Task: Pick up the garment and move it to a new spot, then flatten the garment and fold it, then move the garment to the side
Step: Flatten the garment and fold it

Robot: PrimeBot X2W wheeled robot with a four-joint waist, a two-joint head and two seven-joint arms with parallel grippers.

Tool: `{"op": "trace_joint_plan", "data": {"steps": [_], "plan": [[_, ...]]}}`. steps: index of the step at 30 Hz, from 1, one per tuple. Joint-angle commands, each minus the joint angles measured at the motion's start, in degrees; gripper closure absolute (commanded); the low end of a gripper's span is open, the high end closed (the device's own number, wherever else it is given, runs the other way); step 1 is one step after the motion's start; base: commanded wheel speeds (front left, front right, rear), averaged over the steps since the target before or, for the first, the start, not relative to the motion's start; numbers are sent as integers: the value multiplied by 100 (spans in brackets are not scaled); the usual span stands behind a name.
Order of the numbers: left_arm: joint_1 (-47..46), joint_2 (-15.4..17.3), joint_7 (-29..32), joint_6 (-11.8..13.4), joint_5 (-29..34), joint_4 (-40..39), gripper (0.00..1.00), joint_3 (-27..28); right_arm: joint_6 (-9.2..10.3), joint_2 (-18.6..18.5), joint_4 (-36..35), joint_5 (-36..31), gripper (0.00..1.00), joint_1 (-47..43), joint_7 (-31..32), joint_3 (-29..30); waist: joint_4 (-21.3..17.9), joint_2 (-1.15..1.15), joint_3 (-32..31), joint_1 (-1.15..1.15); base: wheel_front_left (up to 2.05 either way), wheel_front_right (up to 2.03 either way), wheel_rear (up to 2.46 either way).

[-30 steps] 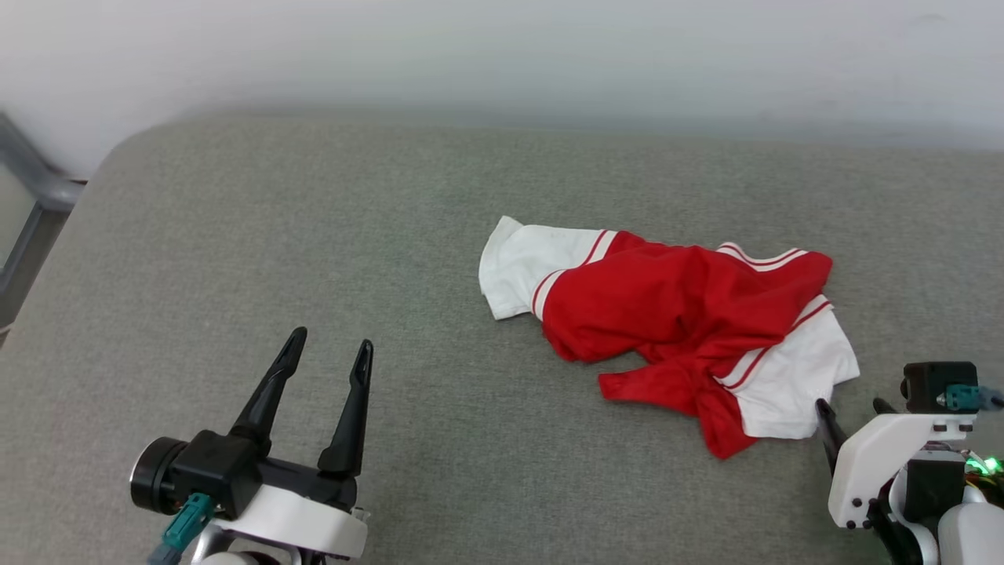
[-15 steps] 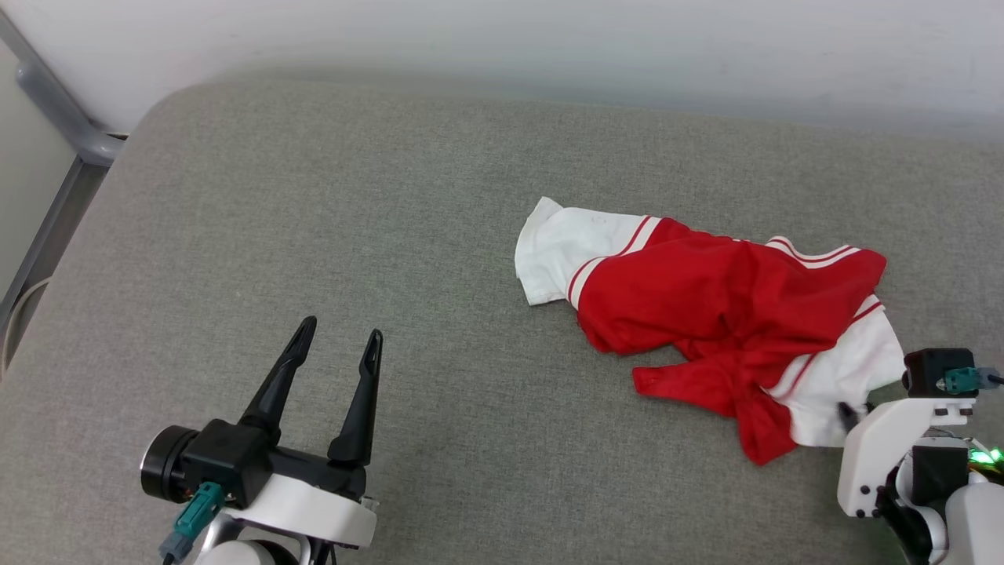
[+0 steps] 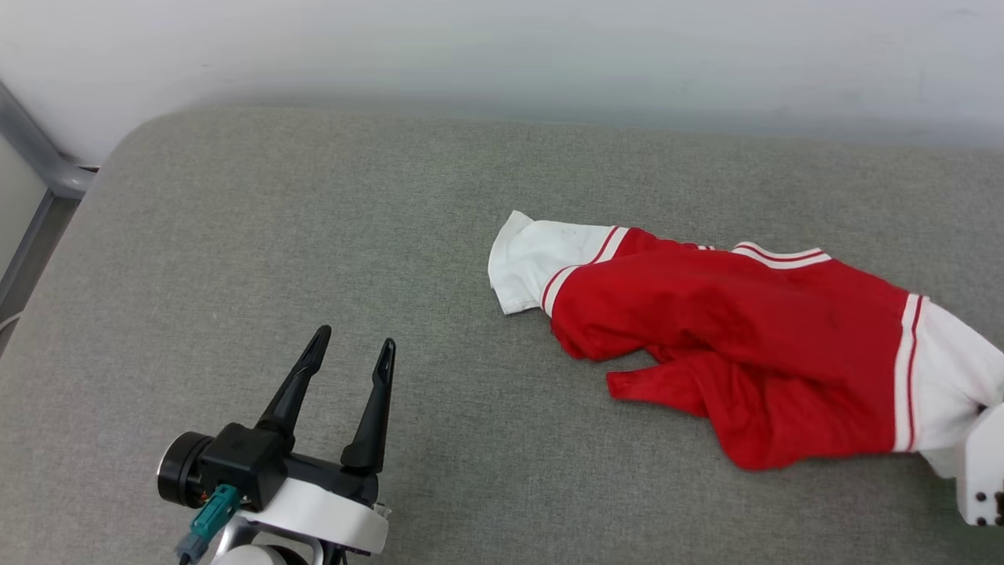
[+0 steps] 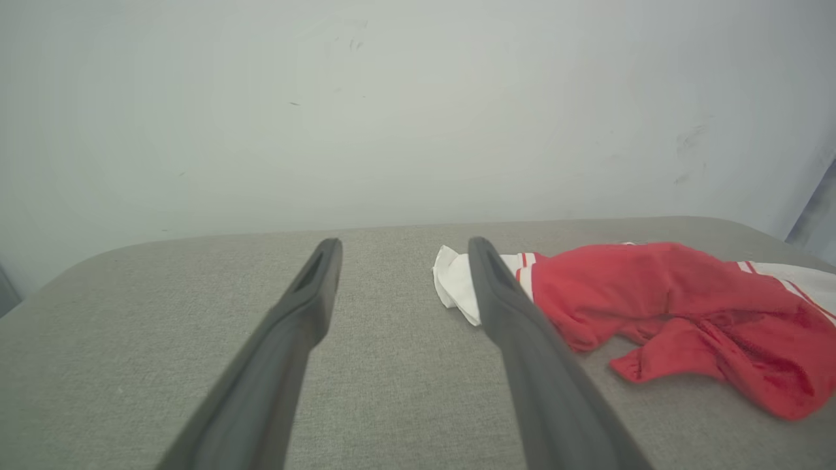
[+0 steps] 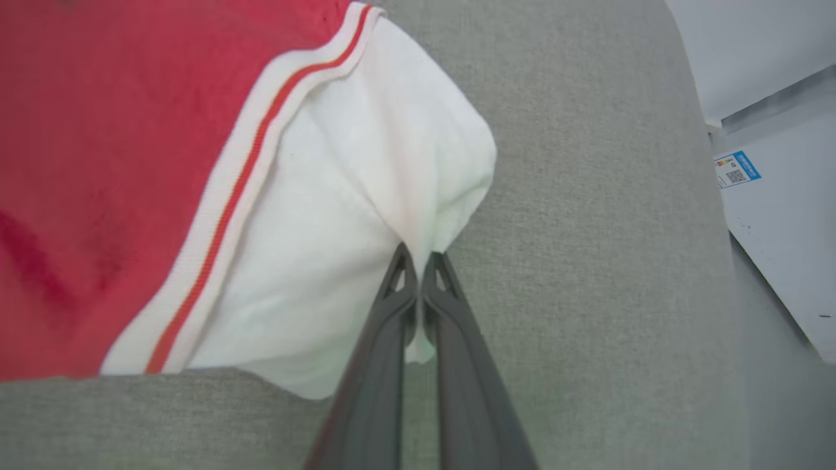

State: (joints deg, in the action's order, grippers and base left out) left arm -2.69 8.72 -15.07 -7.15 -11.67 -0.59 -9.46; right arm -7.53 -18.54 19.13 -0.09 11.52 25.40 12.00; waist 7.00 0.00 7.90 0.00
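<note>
A grey fabric-covered cushion spans the head view, and the red jersey T-shirt lies rumpled on its right half. The right gripper is pinched tight on the edge of the shirt's white sleeve. The left gripper hovers at the lower left, spread wide and empty, well apart from the shirt.

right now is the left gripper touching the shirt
No, the left gripper stands open over bare cushion, apart from the shirt.

Garment red, sleeves white, trim red-white striped; cushion grey.
</note>
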Motion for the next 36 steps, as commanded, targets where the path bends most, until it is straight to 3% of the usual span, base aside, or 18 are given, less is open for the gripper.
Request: {"op": "trace_joint_plan", "data": {"steps": [1,2,3,7,11,19,24,29,36], "plan": [[6,-2,-15,-16,40,12,0,-10,8,-95,99,-105,100,-58,-10,17,-17,0,-11,0,0,0,0],[-3,-1,-15,-18,42,21,0,-18,8,-128,164,-169,60,-49,-69,38,-23,0,-17,0,0,0,0],[-13,-1,-15,-16,43,29,0,-25,8,-132,236,-215,0,-17,-160,103,-28,0,-22,0,0,0,0],[32,17,-15,-26,2,75,0,-1,8,235,485,-253,0,191,-889,506,-95,0,-117,0,0,0,0],[86,24,-15,-28,-64,97,0,47,7,456,292,-175,0,239,-1566,496,-171,0,-208,0,0,0,0],[199,-6,-14,-34,-231,124,0,116,7,1034,-651,331,0,-124,-2720,268,-418,0,-355,0,0,0,0],[-126,176,8,-35,-427,287,0,-118,7,1347,-1242,596,0,-293,-3048,26,-635,0,-215,0,0,0,0],[-863,584,760,-35,-850,581,0,-471,7,1441,-1650,665,0,-270,-3082,-135,-913,0,84,0,0,0,0],[-2469,1373,2494,-36,-1709,924,0,-898,7,1536,-1962,691,0,-99,-3140,-123,-1341,0,712,0,0,0,0]]}}
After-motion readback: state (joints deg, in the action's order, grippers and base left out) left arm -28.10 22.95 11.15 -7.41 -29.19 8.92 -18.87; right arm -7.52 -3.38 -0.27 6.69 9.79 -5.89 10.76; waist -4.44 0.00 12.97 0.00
